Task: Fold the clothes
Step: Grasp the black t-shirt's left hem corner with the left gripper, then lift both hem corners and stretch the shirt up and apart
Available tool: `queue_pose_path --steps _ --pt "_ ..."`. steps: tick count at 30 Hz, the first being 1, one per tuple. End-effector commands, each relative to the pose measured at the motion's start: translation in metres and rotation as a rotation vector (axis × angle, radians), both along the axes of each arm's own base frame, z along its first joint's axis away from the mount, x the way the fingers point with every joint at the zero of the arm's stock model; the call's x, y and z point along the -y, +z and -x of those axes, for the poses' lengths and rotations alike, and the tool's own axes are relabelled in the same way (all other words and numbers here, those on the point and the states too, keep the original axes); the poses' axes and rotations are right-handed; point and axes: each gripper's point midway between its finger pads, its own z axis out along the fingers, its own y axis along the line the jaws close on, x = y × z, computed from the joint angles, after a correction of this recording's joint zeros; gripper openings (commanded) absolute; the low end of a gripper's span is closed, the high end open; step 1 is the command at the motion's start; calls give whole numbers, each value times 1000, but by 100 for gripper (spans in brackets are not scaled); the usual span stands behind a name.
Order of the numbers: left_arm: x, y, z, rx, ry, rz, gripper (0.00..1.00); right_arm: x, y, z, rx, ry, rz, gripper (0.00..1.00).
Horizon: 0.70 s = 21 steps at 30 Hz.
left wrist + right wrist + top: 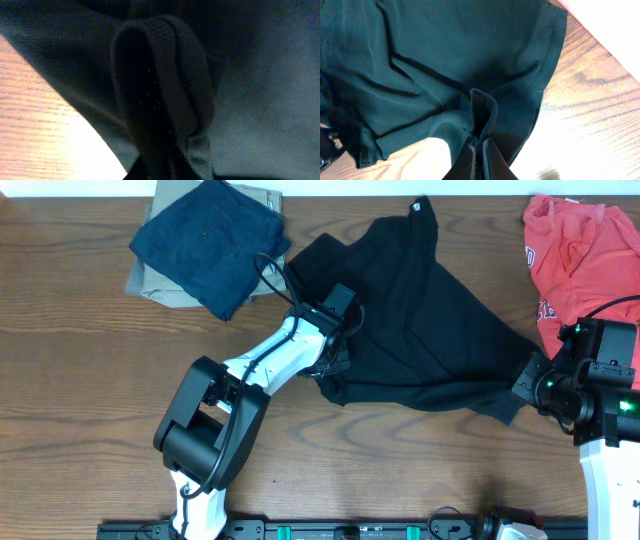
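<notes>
The black T-shirt (420, 320) lies crumpled across the middle of the wooden table, with a small white mark near its far tip. My left gripper (335, 345) is shut on a raised fold of the shirt's left edge; the left wrist view shows that hemmed fold (165, 75) standing up in front of the jaws (165, 165). My right gripper (527, 378) is shut on the shirt's right corner; the right wrist view shows a pinched ridge of black cloth (482, 112) between the fingers (479, 145).
A navy folded garment (212, 242) lies on a grey one (160, 280) at the far left. A red shirt (585, 255) lies at the far right. A black rail (340, 530) runs along the near edge.
</notes>
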Motion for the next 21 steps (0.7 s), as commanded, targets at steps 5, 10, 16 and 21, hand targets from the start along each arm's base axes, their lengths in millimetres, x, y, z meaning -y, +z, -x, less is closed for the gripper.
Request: queue_pose_path --steps 5,10,16,21 --pt "0 26 -7 56 -4 5 6 2 0 0 2 2 1 2" --pt "0 62 -9 127 -21 41 6 2 0 0 2 2 1 2" --pt "-12 126 -8 268 -7 71 6 2 1 -1 4 3 1 1" --pt "-32 177 3 380 18 70 6 1 1 0 4 4 -2 1"
